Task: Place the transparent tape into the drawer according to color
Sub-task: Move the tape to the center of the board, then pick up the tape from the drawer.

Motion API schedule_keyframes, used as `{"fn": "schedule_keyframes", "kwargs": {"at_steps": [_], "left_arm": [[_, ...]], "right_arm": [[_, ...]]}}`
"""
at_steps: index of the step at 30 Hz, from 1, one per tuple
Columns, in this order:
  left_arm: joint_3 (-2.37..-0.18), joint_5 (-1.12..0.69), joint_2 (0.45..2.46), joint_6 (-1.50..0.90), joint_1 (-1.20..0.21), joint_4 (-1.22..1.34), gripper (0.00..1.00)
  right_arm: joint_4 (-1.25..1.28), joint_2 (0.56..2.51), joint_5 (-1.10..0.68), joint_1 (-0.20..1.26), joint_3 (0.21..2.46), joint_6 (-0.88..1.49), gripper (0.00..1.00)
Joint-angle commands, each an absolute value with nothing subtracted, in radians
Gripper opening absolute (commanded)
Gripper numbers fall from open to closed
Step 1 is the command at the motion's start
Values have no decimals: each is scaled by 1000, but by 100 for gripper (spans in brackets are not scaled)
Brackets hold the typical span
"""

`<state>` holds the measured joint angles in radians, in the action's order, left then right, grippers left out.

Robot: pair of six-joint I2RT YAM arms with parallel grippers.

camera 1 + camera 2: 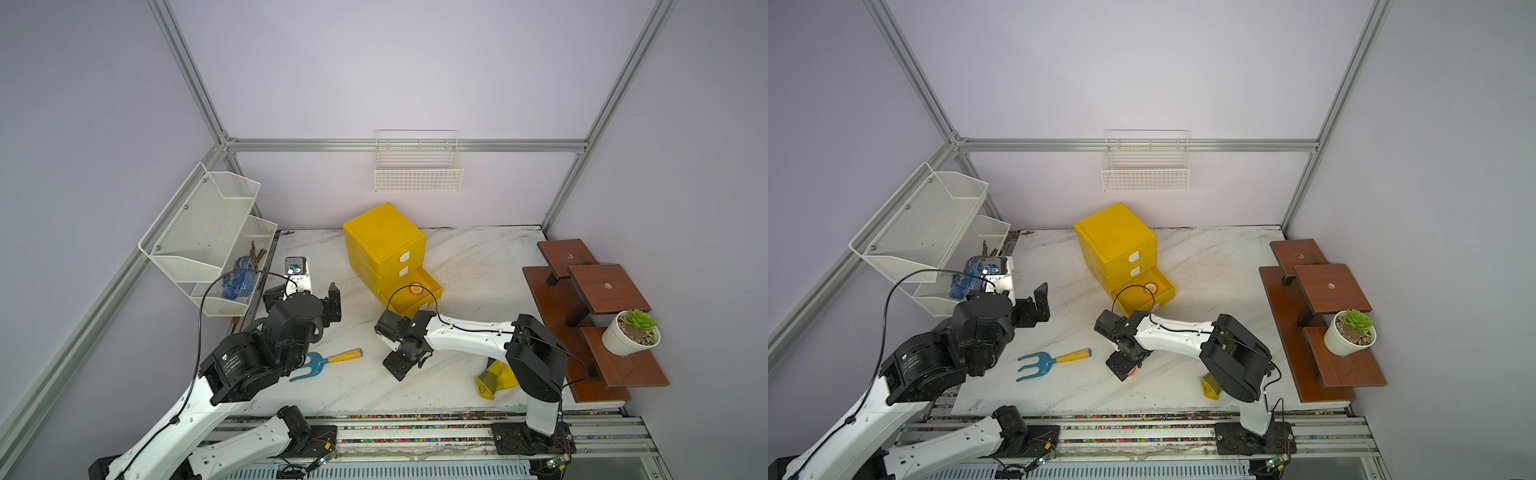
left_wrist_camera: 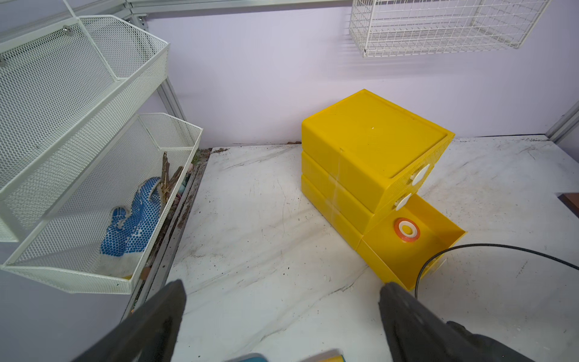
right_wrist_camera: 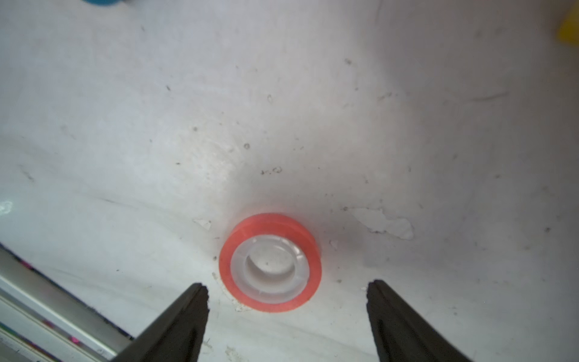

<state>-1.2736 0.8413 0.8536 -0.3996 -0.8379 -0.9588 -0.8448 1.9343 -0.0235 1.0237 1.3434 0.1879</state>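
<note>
right gripper spread, over 1 pink-red tape on table | left gripper spread, empty

Bottom drawer of the yellow cabinet stood open, free to enter from above. A pink-red ring sat mid-floor with bare floor around it. Right arm's cable loop arced across the drawer front. Table between drawer and right gripper was bare. Its jaws stood apart, wider than the tape ring below them. Garden fork lay toward the left arm, wooden shelf well right.
</note>
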Motion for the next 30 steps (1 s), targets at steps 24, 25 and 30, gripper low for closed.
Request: {"fn": "schedule_keyframes", "kwargs": {"at_steps": [24, 25, 30], "left_arm": [[-1237, 856, 805, -329, -830, -918, 100], [-1235, 857, 800, -329, -830, -919, 100], [-1230, 859, 794, -328, -830, -919, 100]], "right_arm": [[-882, 2043, -3, 1059, 1398, 225, 60], [-876, 2039, -1, 1059, 1399, 226, 59], [-827, 2005, -9, 1058, 1402, 228, 52]]}}
